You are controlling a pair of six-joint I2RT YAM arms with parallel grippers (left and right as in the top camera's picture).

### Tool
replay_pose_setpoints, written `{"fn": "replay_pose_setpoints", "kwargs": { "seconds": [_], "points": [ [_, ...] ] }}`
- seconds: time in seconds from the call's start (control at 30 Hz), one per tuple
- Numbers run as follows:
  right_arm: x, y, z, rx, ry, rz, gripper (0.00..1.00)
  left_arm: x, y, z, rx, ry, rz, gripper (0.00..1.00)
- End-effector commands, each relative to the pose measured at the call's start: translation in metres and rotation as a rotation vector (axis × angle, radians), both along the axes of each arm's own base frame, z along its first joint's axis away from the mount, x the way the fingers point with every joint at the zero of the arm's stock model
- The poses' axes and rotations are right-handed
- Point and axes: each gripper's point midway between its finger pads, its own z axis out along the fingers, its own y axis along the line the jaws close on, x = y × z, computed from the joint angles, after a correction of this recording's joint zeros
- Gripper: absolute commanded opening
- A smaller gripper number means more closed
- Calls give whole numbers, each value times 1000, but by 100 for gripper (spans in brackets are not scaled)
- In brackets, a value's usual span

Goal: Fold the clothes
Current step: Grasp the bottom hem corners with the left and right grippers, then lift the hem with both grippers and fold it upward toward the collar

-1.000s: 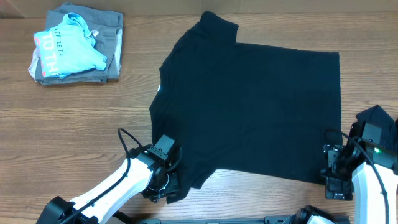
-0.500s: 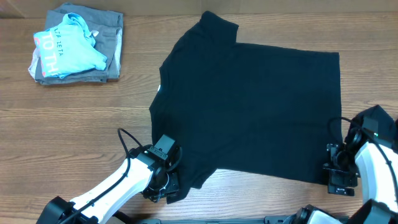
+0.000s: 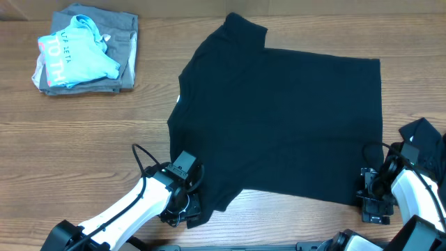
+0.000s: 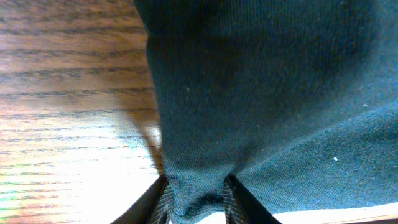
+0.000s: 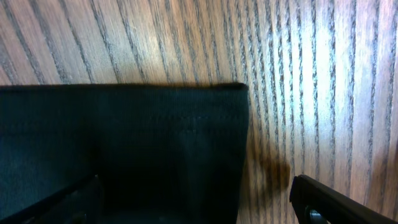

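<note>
Wooden counter (image 3: pixel 83 139) carries the black T-shirt (image 3: pixel 279 118), spread flat; I judge it light, limp, likely to sag. My left fingers (image 4: pixel 158 202) pinch its sleeve edge. My right fingers (image 5: pixel 329 202) gape astride the hem corner, holding nothing.

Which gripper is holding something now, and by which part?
The left gripper pinches the black T-shirt by the edge of its near sleeve. The right gripper holds nothing; its jaws stand open at the hem corner.
</note>
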Motion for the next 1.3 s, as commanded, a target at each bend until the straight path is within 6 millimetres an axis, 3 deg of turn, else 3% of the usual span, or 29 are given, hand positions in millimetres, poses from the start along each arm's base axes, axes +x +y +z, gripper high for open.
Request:
{"fn": "replay_pose_setpoints", "kwargs": {
  "seconds": [0.0, 0.2, 0.33, 0.43, 0.5, 0.67, 0.8, 1.03, 1.27],
  "points": [
    [-5, 7, -6, 33, 7, 6, 100, -8, 6, -5, 13, 23, -14, 31],
    [-7, 8, -6, 37, 14, -5, 98, -8, 6, -5, 13, 23, -14, 29],
    [-8, 6, -6, 37, 14, -16, 64, -7, 6, -5, 13, 23, -14, 18],
    [-10, 6, -6, 40, 20, -21, 51, -8, 6, -5, 13, 24, -14, 9],
    [-11, 7, -6, 42, 24, -20, 35, -8, 6, -5, 15, 27, -13, 4],
    [-12, 8, -5, 46, 29, -21, 27, -8, 6, -1, 20, 35, -12, 4],
    [-14, 8, -5, 50, 35, -21, 5, -7, 3, 5, 14, 42, -12, 4],
    [-15, 9, 4, 62, 58, -21, 4, -8, 5, 13, 24, 53, -13, 4],
    [-12, 7, 27, 73, 83, -30, 4, -5, 0, 43, -5, -19, -40, 4]
  ]
}}
